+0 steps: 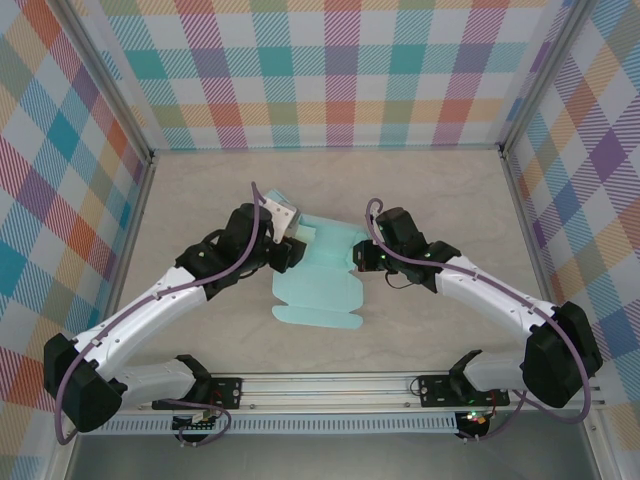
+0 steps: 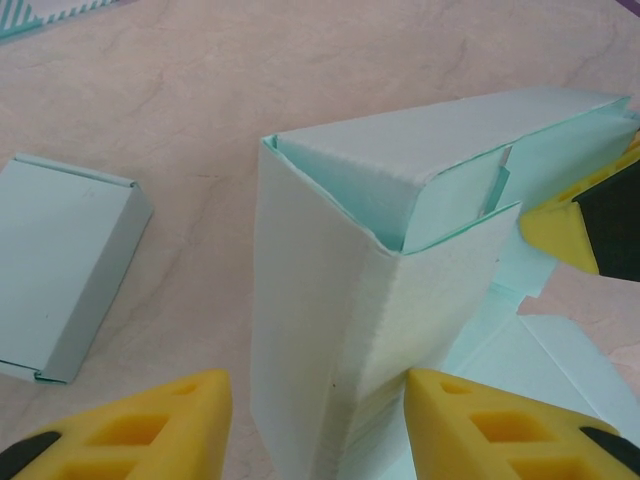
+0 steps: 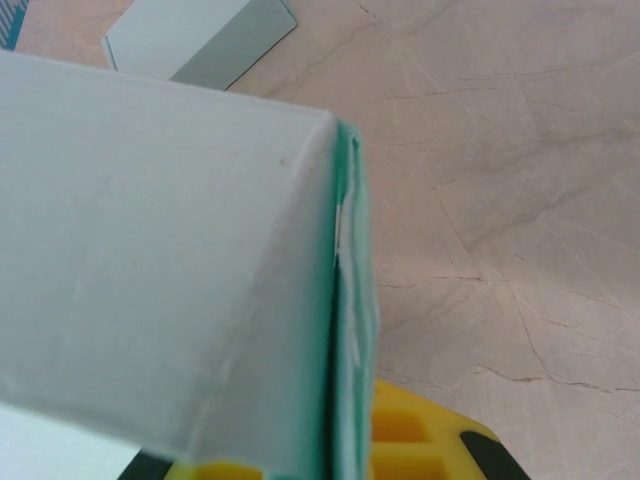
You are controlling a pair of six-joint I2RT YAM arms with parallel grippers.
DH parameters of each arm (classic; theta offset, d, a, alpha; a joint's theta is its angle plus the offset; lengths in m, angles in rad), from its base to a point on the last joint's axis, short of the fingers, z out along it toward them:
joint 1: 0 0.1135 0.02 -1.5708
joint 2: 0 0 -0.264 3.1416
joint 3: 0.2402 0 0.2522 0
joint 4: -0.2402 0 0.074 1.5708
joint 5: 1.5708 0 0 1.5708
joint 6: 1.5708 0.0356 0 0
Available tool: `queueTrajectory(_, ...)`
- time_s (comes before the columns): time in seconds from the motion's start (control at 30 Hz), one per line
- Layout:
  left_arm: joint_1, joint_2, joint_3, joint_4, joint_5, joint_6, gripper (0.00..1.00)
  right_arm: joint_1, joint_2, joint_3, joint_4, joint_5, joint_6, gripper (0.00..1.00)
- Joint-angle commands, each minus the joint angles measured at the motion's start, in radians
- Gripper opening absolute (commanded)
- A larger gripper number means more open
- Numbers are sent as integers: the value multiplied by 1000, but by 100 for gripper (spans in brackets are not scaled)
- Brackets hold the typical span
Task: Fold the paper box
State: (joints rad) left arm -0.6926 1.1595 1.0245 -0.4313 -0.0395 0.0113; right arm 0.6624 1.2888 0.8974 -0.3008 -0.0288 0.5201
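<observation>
- The paper box (image 1: 318,285) lies mid-worktop (image 1: 450,200) between the two arms. Most of it is a flat blank, and the edge nearer the left arm is raised into a hollow, square-cornered wall.
- The left claw (image 1: 292,250) straddles that raised wall, one yellow finger (image 2: 150,425) on each side. This probably keeps the corner square while the neighbouring panel is worked. Whether it presses the paper or merely brackets it cannot be told.
- The right claw (image 1: 362,258) is clenched, apparently pinching a thin side flap, with the panel rising in front of its wrist camera. The grip likely holds the flap up so it can be tucked into the open end.
- A smaller folded box (image 2: 70,270) rests on the worktop apart from the work, touched by neither claw.
- The fold looks partly done, since the end flaps are not yet closed.
</observation>
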Motion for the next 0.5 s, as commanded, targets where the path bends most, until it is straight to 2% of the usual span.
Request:
queueTrajectory(0.0, -14, 2, 8, 45, -42, -5, 49, 15, -9, 16, 32, -51, 9, 0)
queueTrajectory(0.33, -50, 30, 22, 52, -102, -5, 46, 29, -10, 11, 34, -52, 15, 0)
queueTrajectory(0.47, -53, 39, 29, 54, -150, -19, 40, 34, -14, 5, 38, -52, 17, 0)
